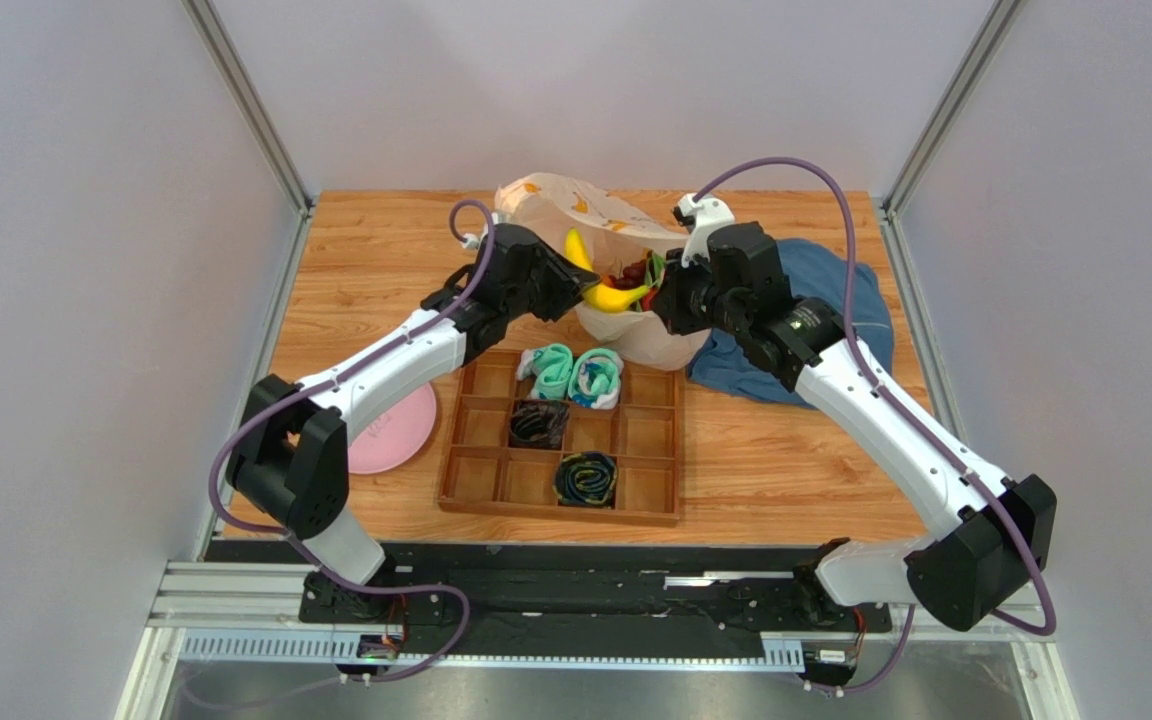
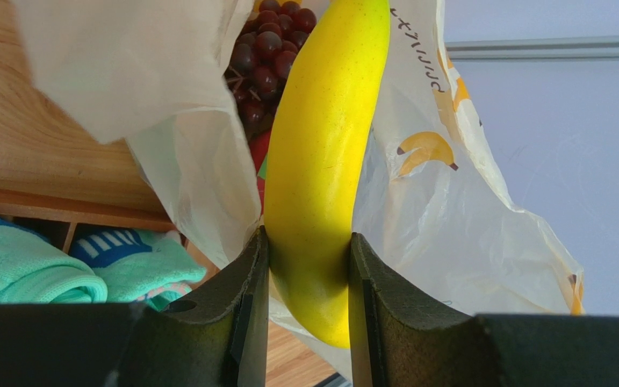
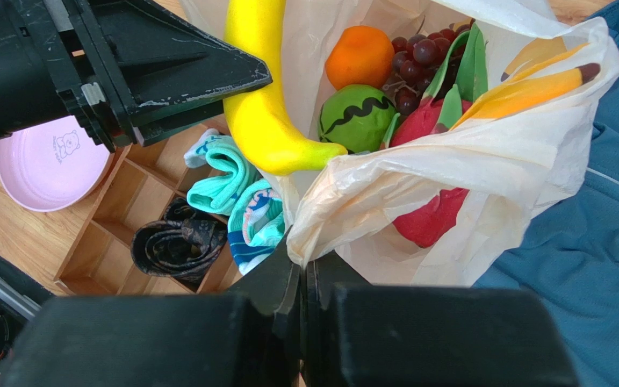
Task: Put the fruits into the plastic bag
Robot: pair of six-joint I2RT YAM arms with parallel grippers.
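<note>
black left gripper (image 2: 307, 251) clamps the long yellow toy banana (image 2: 325, 121) w/ its tip fwd over the thin cream banana-print plastic bag (image 2: 450, 226), whose rim the right gripper (image 3: 302, 270) pinches tight just ahead of it, prob. to keep the mouth open, other fruits (image 3: 359, 55) already inside.

no text can be read; the dark lettering on the plastic bag (image 2: 450, 218) is illegible.

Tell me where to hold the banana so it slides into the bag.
Grip the banana near its middle, pads across its width, coming from the left of the plastic bag, as the left gripper does. It is long and curved, so the free length leads into the mouth, which the right gripper holds by the rim.
</note>
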